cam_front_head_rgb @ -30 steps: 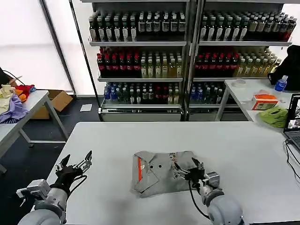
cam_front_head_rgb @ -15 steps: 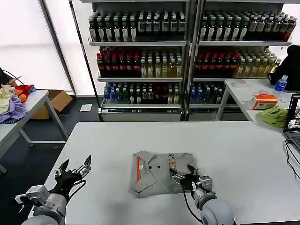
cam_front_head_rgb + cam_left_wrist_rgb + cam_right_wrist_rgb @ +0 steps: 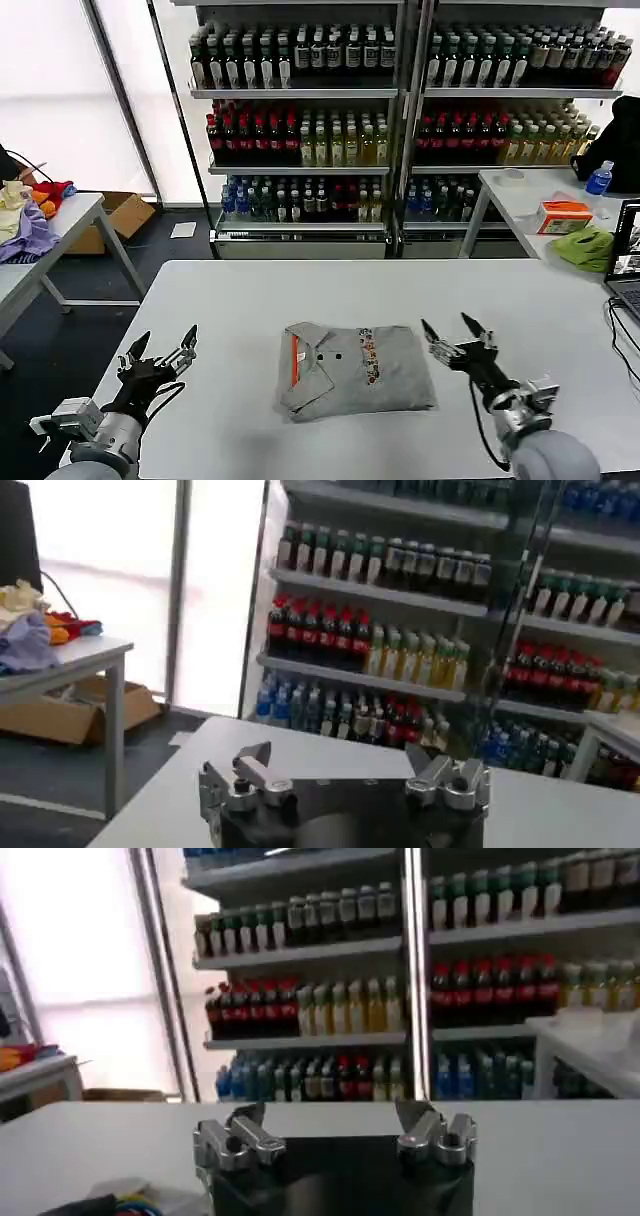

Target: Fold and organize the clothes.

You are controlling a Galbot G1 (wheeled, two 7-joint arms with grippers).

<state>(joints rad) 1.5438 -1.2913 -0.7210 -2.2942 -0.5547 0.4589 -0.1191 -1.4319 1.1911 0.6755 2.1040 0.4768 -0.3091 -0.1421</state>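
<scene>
The clothes [image 3: 355, 370] lie as one folded light grey stack in the middle of the white table [image 3: 300, 290]. On top is the polo with its orange-red stripe [image 3: 296, 360] and buttons, and a small colourful print [image 3: 370, 356] shows beside it. My right gripper [image 3: 458, 335] hovers open just right of the stack, touching nothing. In the right wrist view the gripper [image 3: 330, 1120] holds nothing, and a corner of the clothes [image 3: 120, 1203] shows near it. My left gripper [image 3: 160, 345] is open over the table's left edge, well clear of the stack; in the left wrist view it [image 3: 340, 765] is empty.
Bottle shelves [image 3: 400, 130] stand behind the table. A side table [image 3: 70, 215] on the left holds purple and red fabrics [image 3: 30, 220]. The right table carries a lime-green cloth [image 3: 585, 247], an orange box [image 3: 565, 214] and a laptop [image 3: 628, 255].
My right gripper lifted off the clothes' right edge and drew away to the right. The stack now lies flat and squared. The left arm barely moved.
</scene>
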